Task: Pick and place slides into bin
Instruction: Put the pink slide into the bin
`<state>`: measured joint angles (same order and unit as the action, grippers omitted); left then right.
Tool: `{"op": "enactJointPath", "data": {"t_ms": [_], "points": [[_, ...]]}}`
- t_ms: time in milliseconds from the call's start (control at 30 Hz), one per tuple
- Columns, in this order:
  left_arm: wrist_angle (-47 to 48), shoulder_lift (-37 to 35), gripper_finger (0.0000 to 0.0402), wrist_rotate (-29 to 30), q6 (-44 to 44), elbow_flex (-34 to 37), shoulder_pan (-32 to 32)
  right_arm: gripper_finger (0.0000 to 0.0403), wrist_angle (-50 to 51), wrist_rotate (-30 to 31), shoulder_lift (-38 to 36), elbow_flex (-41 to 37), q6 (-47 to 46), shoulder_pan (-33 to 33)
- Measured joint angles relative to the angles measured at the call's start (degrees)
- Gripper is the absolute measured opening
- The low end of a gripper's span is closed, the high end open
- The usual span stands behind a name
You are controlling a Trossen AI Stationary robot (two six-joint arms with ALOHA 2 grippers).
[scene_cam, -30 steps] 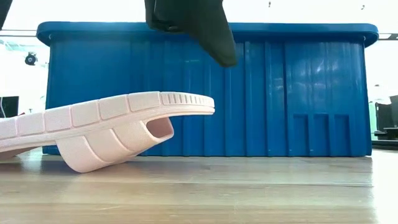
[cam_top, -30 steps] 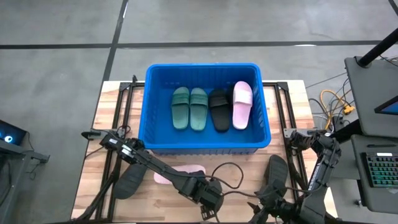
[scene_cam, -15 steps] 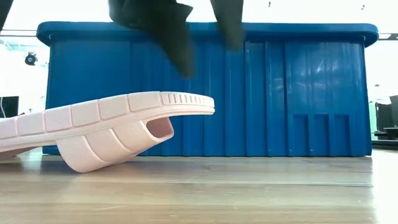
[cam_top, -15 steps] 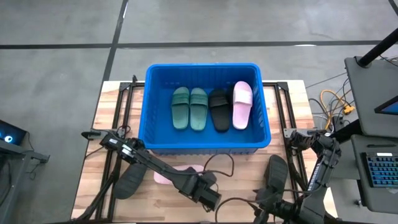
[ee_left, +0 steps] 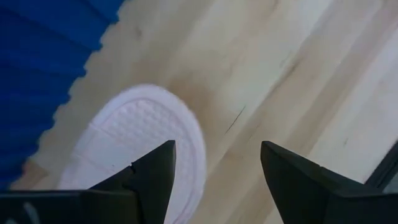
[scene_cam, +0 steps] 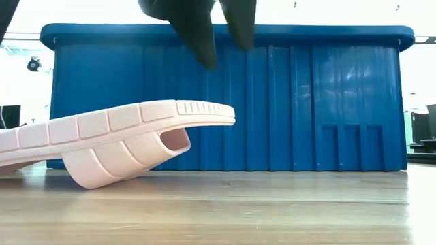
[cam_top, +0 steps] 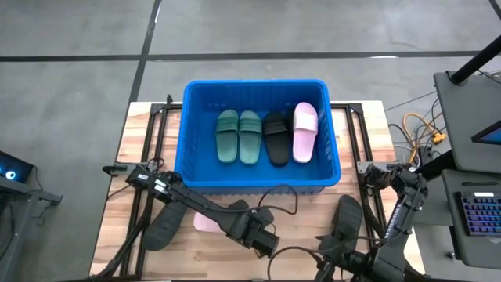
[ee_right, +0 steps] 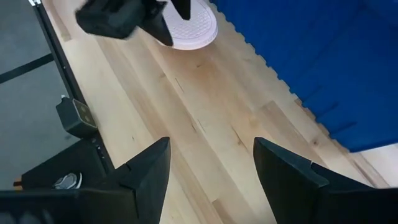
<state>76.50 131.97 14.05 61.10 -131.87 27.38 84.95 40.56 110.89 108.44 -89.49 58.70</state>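
Note:
The blue bin stands at the table's middle and holds two green slides, a black one and a pink one. A second pink slide lies sole up on the table in front of the bin. It rests on its strap, with one end raised. My left gripper is open and empty above that end, and shows in the low view. My right gripper is open and empty near the table's near edge.
A dark slide lies at the near left, partly under the left arm. A charcoal slide lies at the near right beside my right arm. Bare wood lies between the bin's front wall and the near edge. Cables loop over it.
My left gripper has gone from the table's near edge toward the bin and the pink slide on the table. The slides have stayed where they were.

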Motion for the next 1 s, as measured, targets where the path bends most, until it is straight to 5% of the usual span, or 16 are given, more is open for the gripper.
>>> {"op": "enactJointPath", "data": {"t_ms": [267,667,1000], "points": [[10.7,-0.9,0.0219,-0.2,-4.7,0.6,3.4,0.0219,0.0,0.2,0.0,-0.2,0.2,-0.2],[11.0,-0.9,0.0224,-0.9,-4.4,2.5,8.6,0.0219,-3.6,1.0,0.0,-2.9,0.9,-0.2],[10.8,-0.9,0.0314,-4.5,4.5,12.1,11.5,0.0219,-6.9,1.1,0.0,-4.5,1.3,-0.3]]}}
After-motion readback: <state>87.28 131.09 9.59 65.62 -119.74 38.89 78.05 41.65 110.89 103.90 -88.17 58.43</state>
